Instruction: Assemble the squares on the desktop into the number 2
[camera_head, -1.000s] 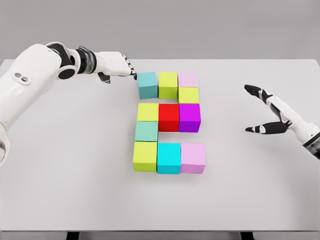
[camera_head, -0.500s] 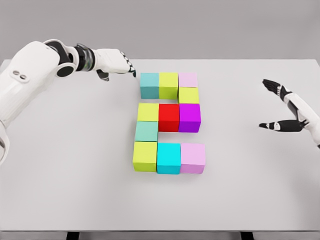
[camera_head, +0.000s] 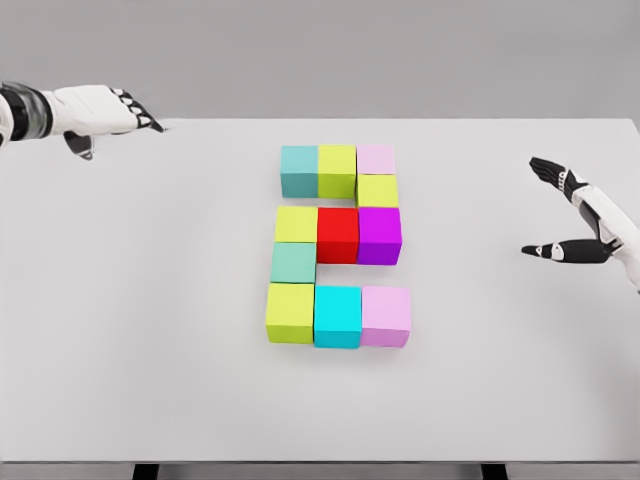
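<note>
— Since the earlier frame, what has moved?

— Mostly the left hand (camera_head: 100, 112). It was just beside the teal cube (camera_head: 299, 171) at the top of the figure; now it has pulled back to the upper left of the frame, over the far left corner of the tabletop (camera_head: 120, 330). Its fingers (camera_head: 140, 112) are stretched out loosely, thumb hanging down, holding nothing.

— And the other one?

— The right hand (camera_head: 580, 215) sits at the right edge of the frame, about where it was half a second ago. Fingers spread wide, thumb apart from the rest, released and empty, well apart from the blocks.

— Where are the squares?

— In the middle of the frame, laid out as a 2. Top row: the teal cube, a lime cube (camera_head: 337, 170) touching it, then a pale pink cube (camera_head: 376, 159). Below the pink one sits a yellow-green cube (camera_head: 377, 190). Middle row: a yellow cube (camera_head: 296, 224), a red cube (camera_head: 338, 235), a purple cube (camera_head: 379, 235). Under the yellow one is a mint cube (camera_head: 293, 262). Bottom row: a lime-yellow cube (camera_head: 290, 312), a cyan cube (camera_head: 338, 316), a lilac cube (camera_head: 386, 316).

— Did any cube shift?

— None that I can see since half a second ago.
</note>
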